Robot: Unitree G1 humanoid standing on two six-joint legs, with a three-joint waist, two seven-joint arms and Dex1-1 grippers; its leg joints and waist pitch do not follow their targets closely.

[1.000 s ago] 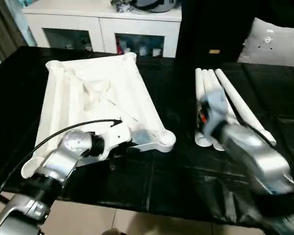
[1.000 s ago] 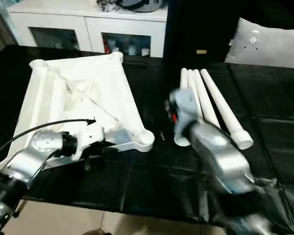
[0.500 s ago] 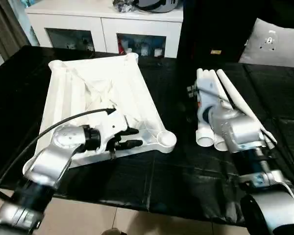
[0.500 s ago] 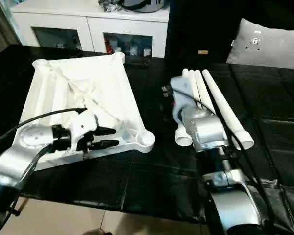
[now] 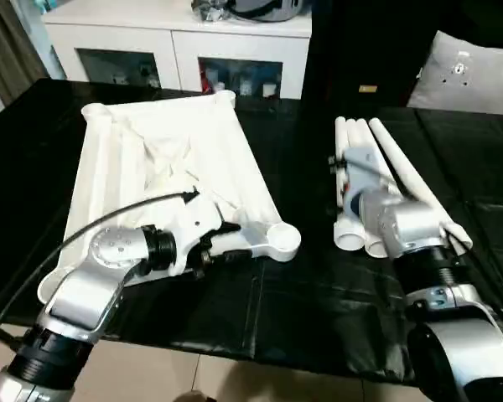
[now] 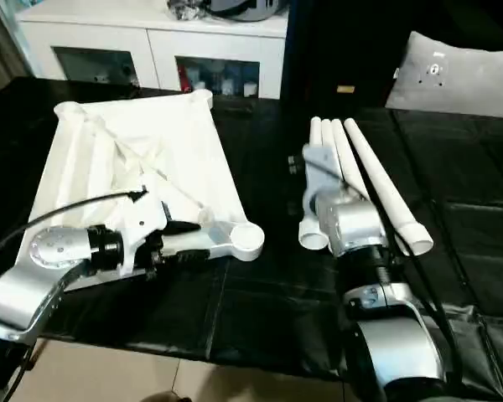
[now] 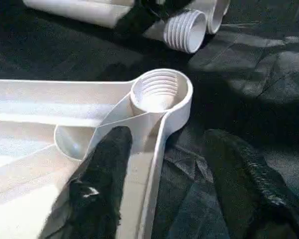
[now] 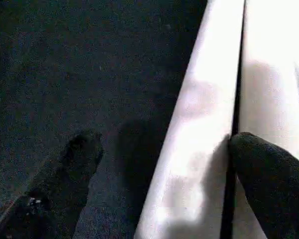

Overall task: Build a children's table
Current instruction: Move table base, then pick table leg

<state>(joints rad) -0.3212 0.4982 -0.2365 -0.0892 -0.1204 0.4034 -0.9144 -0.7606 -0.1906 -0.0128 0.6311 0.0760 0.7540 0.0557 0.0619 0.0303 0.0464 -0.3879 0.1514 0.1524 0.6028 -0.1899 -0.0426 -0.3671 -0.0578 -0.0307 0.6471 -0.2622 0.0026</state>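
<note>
Lying underside up on black work surface (image 5: 302, 318): white tabletop (image 5: 151, 167), ribs showing, round threaded corner socket (image 5: 281, 239) at its near corner toward the legs. Four white legs (image 5: 386, 180) bundled side by side on the same cover, well apart from tabletop, threaded ends nearest the robot. L gripper (image 7: 164, 194) at tabletop's near edge beside that socket, fingers parted and straddling the rim: one finger (image 7: 102, 189) inside over the ribs, other outside over the cover; nothing held. R gripper (image 8: 159, 164) down over the legs, spread wide across one leg, not closed on it. White cabinet (image 5: 176, 42) beyond tabletop.
</note>
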